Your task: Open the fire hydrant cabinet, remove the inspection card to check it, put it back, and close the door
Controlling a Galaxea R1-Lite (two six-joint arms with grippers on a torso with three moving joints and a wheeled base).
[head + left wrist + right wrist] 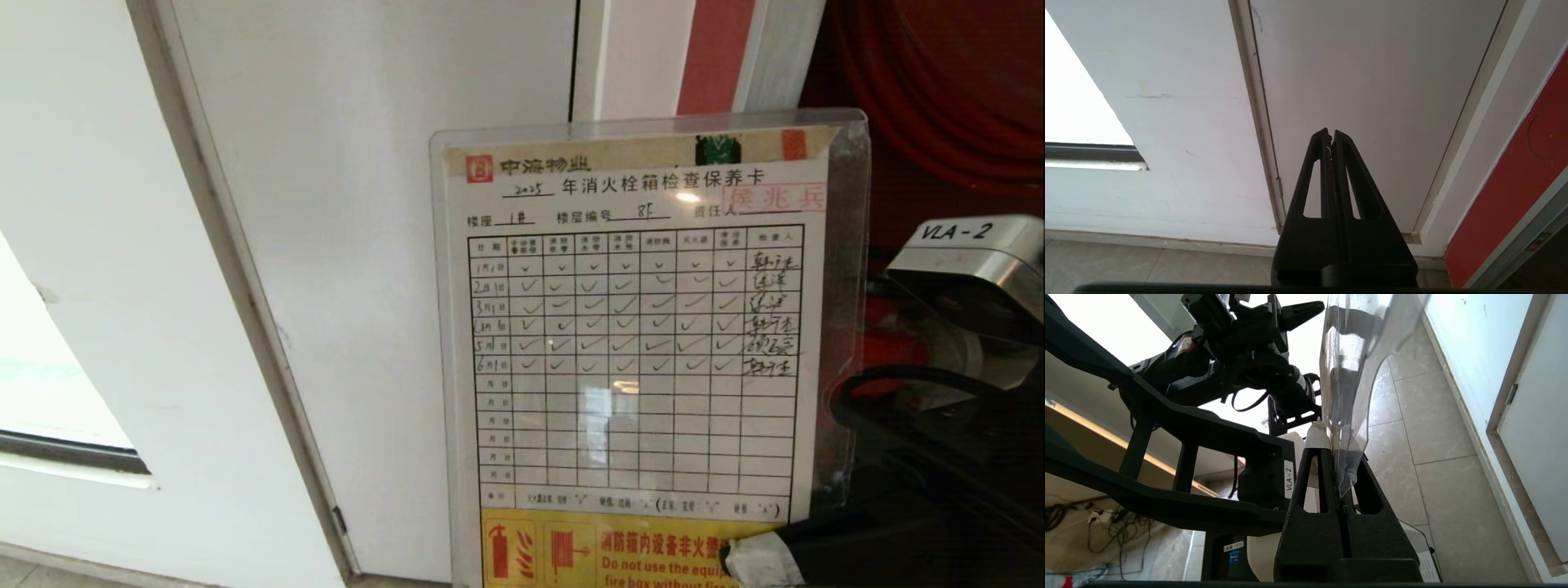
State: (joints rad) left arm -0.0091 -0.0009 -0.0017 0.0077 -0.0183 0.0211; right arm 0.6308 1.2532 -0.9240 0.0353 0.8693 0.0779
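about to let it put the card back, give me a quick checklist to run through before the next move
1. Right gripper shut on the inspection card, at its lower corner: ok.
2. Card face turned to the head camera, table and ticks readable: ok.
3. Card whole, its clear sleeve bowed above the grip: ok.
4. Fire hydrant cabinet open, red interior showing behind the card: ok.
5. Slot the card goes back to: cannot tell, hidden.
6. Left gripper shut, empty, by the white panel door: ok.

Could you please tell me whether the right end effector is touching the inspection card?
Touching. The right wrist view shows the right end effector closed on the lower edge of the inspection card, with no gap at either finger.
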